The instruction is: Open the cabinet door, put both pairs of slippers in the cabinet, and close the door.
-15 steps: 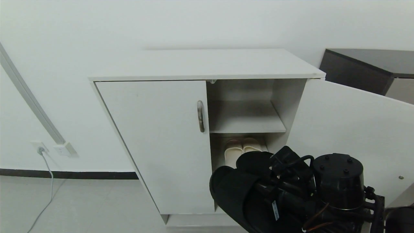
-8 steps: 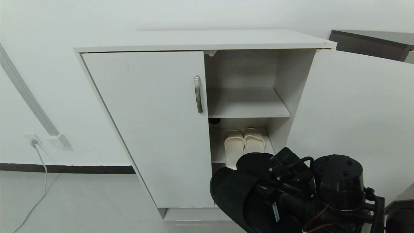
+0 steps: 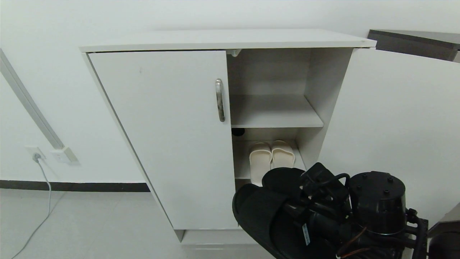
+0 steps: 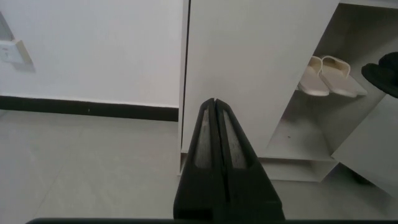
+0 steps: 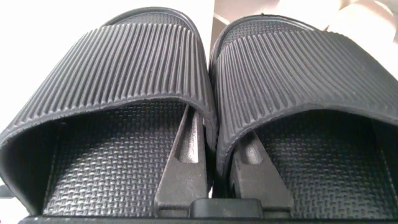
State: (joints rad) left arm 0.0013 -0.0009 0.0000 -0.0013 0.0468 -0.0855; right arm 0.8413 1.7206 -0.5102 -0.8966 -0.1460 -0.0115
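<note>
Slippers in black (image 3: 264, 212), paired at 5 o'clock in the head view, are pinched by their touching inner walls in the right claw (image 5: 217, 134). The left claw (image 4: 215, 124) is clenched on nothing above the floor (image 4: 81, 168). At 12 o'clock from the black pair, white slippers (image 3: 271, 156) sit on the lower shelf (image 3: 241, 162) of the cabinet (image 3: 222, 39), its right door (image 3: 395, 126) swung open and its left door (image 3: 161, 136) shut.

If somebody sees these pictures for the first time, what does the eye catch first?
First, the pair of black slippers, clamped side by side in the jaws of the right gripper, low in front of the cabinet. Behind them, its right door stands open and a pair of white slippers lies on a shelf inside.
</note>
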